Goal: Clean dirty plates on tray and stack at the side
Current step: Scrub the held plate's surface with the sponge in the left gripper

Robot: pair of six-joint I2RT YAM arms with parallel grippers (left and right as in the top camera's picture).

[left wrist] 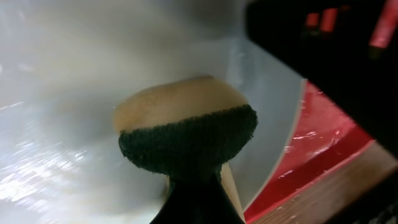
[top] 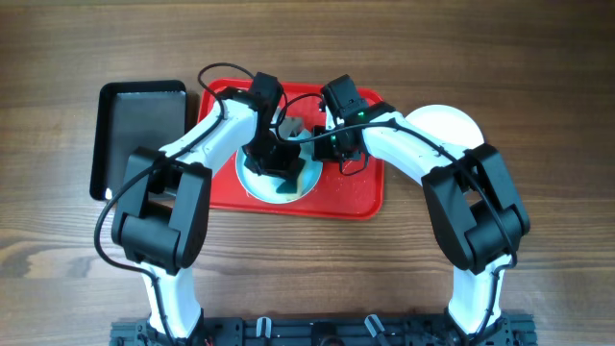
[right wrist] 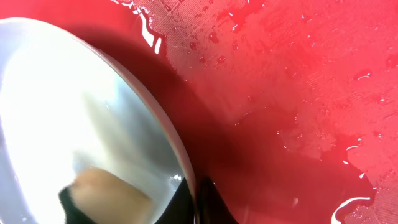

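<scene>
Left jaws: closed on yellow-green sponge [left wrist: 186, 134].
Right jaws: pinched rim of pale round plate [right wrist: 74, 112].
Risk: wet rim slipping — sponge pressure.

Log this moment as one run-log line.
left gripper: sponge on plate | right gripper: pinching plate rim | tray: wet | second plate: beside tray

Both arms bent inward, elbows out, left claw [top: 277, 171] pointing down, clamped, right claw [top: 317, 154] low beside it, clamped
</scene>
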